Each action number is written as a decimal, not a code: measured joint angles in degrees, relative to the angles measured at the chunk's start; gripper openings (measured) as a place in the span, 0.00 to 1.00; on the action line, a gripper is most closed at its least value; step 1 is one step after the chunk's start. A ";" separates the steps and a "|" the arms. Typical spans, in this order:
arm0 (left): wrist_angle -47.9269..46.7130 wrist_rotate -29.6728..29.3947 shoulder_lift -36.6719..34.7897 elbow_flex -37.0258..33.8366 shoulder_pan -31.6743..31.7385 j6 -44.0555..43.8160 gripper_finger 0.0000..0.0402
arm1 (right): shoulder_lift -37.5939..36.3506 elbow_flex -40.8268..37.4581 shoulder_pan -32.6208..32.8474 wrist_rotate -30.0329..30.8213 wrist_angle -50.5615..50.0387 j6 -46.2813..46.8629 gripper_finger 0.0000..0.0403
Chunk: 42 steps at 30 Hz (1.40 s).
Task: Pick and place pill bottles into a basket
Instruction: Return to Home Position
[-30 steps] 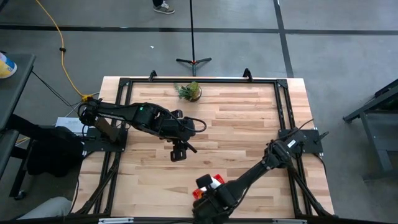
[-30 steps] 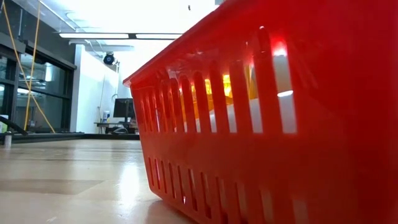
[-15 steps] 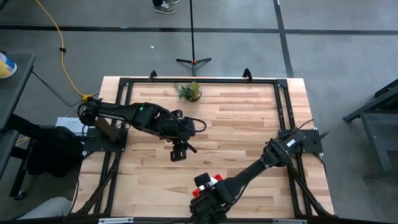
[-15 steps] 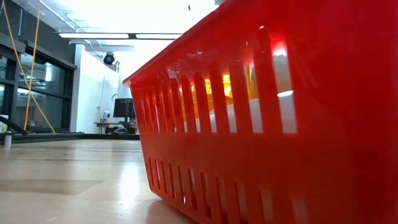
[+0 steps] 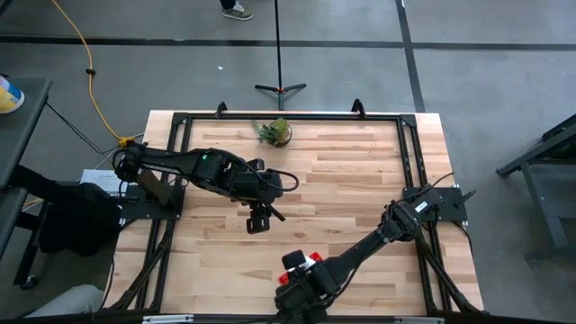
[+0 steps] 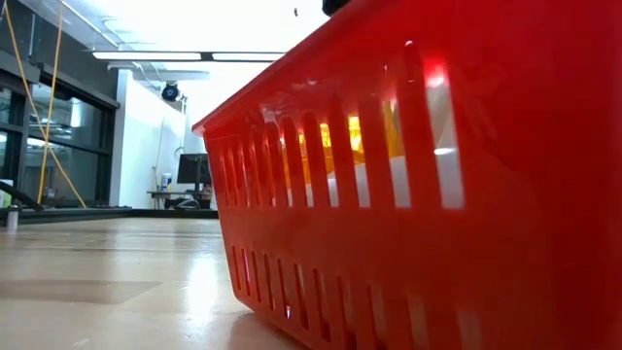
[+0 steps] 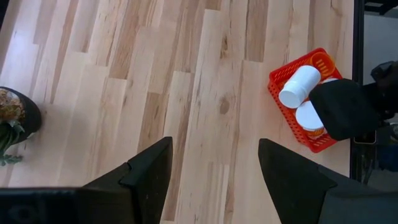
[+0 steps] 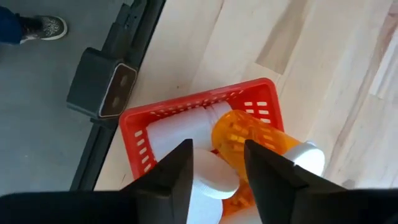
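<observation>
High view: at the left side of the table [image 5: 360, 171], the left arm is seen stretched toward the middle, and its claw [image 5: 258, 221] is held above bare wood, well apart from the basket. A small potted plant [image 5: 274, 132] is placed near the far edge, beyond that arm. Further right, at the near edge, the red basket [image 5: 285, 280] is found, largely covered by the right arm, which is reached across from its base at the right side of the table.

From the left wrist view, the left claw is shown spread wide, with nothing but table planks between its fingers [image 7: 149, 177]. The basket is seen farther off with white caps showing inside it, and the dark end of the right arm is held over one end of it.

In the low view, the basket wall fills most of the picture, and orange and white shapes are made out through its slots.

From the right wrist view, the right claw [image 8: 217, 149] is seen directly over the basket, its fingers [image 8: 177, 171] parted and nothing pinched between them. The pill bottles [image 8: 245, 138] are heaped inside the basket: one orange-bodied bottle with a white cap is laid on top, tilted, with white ones beside and under it. How many are there cannot be told. A dark box with two round openings [image 8: 102, 90] is set just beyond the basket, at the table's edge. A shoe [image 8: 45, 26] is seen on the grey floor past it.
</observation>
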 joint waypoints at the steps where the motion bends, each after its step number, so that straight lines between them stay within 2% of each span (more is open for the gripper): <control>1: 0.00 0.01 0.00 0.00 -0.01 0.01 0.67 | -0.01 0.00 0.00 0.36 0.00 -0.02 0.34; 5: 0.00 0.00 0.00 0.00 -0.02 0.55 0.67 | -0.01 0.00 -0.07 2.08 -0.20 -0.05 0.38; 11: -0.02 -0.14 -1.14 0.00 0.02 1.34 0.67 | -0.35 0.04 -0.92 1.53 -1.95 -0.75 0.43; 17: -0.10 -3.83 -5.00 -0.03 0.02 1.90 0.67 | -3.89 0.10 -3.33 3.02 -4.06 -3.07 0.46; 24: -0.40 -8.63 -11.71 -0.04 0.02 2.38 0.67 | -12.81 0.14 -7.72 5.64 -3.33 -5.73 0.46; 31: -0.85 -12.68 -18.95 -0.01 0.00 1.97 0.67 | -23.59 0.15 -11.89 11.11 -2.53 -7.53 0.46; 34: -0.81 -13.59 -21.73 0.00 0.00 1.92 0.67 | -27.42 0.15 -13.30 13.52 -2.55 -8.46 0.46; 42: -0.90 -13.67 -27.28 0.00 -0.02 2.88 0.67 | -35.92 0.15 -15.45 14.87 -3.78 -9.77 0.46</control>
